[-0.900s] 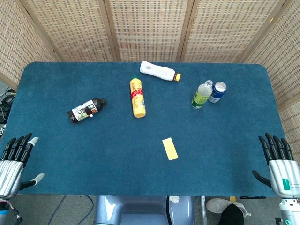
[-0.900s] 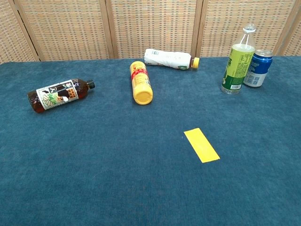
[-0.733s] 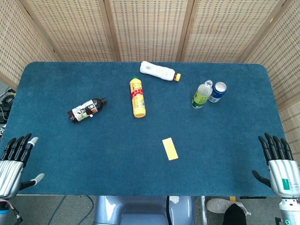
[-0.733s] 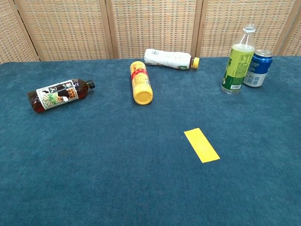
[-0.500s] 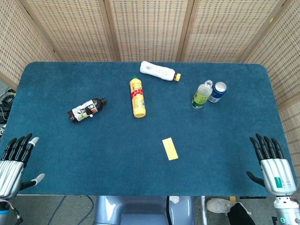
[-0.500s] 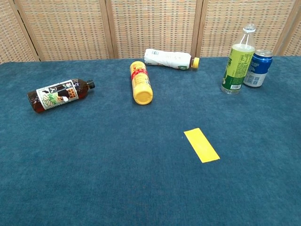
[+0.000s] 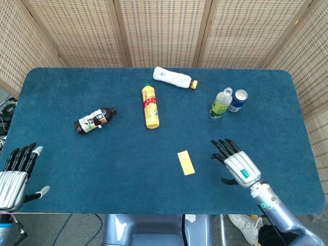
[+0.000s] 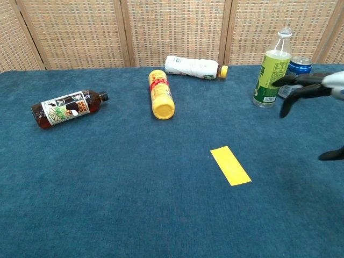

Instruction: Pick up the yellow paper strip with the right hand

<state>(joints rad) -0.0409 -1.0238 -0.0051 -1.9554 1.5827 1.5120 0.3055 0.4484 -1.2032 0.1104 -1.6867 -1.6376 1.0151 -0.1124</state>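
Observation:
The yellow paper strip lies flat on the blue table cloth, near the front middle. My right hand hovers to the right of the strip with its fingers spread and nothing in it, a short gap away from the paper. At the table's front left corner my left hand is open and empty; the chest view does not show it.
A yellow bottle, a white bottle and a dark bottle lie on the cloth further back. A green-labelled bottle and a blue can stand at the back right. Wicker screens close off the rear.
My right hand has moved in from the front right corner leftward over the table, to just right of the strip, and now shows in the chest view. The left hand has barely shifted.

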